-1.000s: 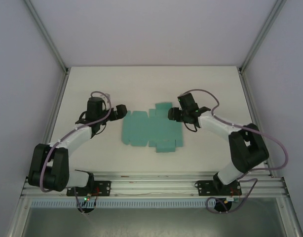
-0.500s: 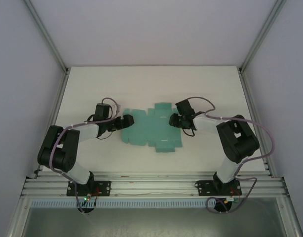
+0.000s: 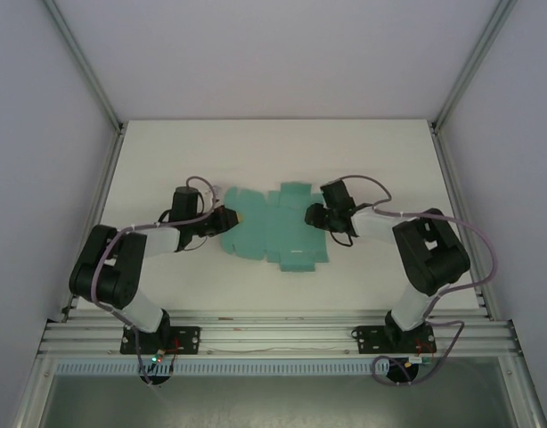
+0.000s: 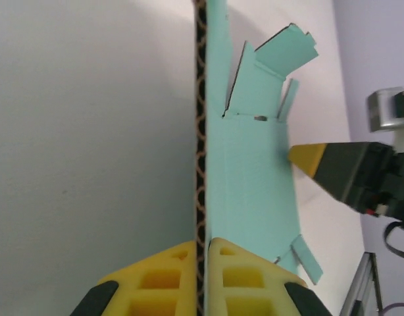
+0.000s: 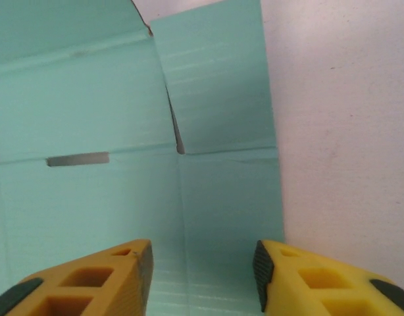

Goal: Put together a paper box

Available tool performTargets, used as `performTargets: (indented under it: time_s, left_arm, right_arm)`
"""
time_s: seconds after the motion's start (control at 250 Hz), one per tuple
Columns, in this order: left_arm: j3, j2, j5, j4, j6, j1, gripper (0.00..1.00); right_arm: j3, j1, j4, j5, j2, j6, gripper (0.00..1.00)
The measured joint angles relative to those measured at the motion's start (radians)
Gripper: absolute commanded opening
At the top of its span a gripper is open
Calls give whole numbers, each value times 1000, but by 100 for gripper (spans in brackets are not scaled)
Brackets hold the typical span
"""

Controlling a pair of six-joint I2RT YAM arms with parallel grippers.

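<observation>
Teal-green thin card, a flat die-cut cross-like sheet w/ flaps and creases: the paper box (image 3: 275, 234) lies unfolded near the middle of the white bench (image 3: 256, 147), between the two arms. A sec. ago the left jaws stood wide apart, short of the card. Now they are pressed together on its left edge, the corrugated rim pinched between the yellow fingers (image 4: 164, 284) in the left wrist view. The left arm (image 3: 153, 236) has reached in low to get there. Opp., the right arm (image 3: 385, 223) has also closed in on the sheet's right side. The right jaws stand apart above the card, clamped on nothing, w/ a narrow slot (image 5: 77, 158) and a crease line ahead of them. Whether their tips touch the card can't be told. As a judgement on the job: the approach is over, the first real hold is made, and folding of the left panel can prob. start w/ the right side steadying. No walls are up yet, so there's no box to hold anything, and the card carries nothing.
</observation>
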Motion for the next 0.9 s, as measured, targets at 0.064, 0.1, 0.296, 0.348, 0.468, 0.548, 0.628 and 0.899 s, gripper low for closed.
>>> performTargets:
  time_s: [0.064,0.1,0.296,0.348,0.468,0.548,0.628,0.899]
  left_arm:
    - [-1,-51,5,3,-12,-2,0]
    - [-1,-85,4,13,-22,-3,0]
    - [-1,-271,5,60,-87,-2,0]
    - [0,-317,7,67,-103,-2,0]
    - [0,-410,14,73,-141,-2,0]
    - [3,-462,15,71,-159,-2,0]
    - [3,-499,14,68,-174,-2,0]
    - [3,-546,13,64,-203,-2,0]
  right_arm:
    - [0,-22,-28,-25,-44,-18,58]
    - [0,-40,-45,-44,-78,-28,60]
    - [0,-178,-59,-225,-267,-68,71]
    - [0,-214,-47,-292,-306,-72,75]
    - [0,-272,-22,-452,-363,-85,77]
    - [-2,-284,-10,-539,-383,-87,75]
    - [-9,-285,10,-620,-394,-92,69]
    - [-64,-285,37,-784,-420,-110,34]
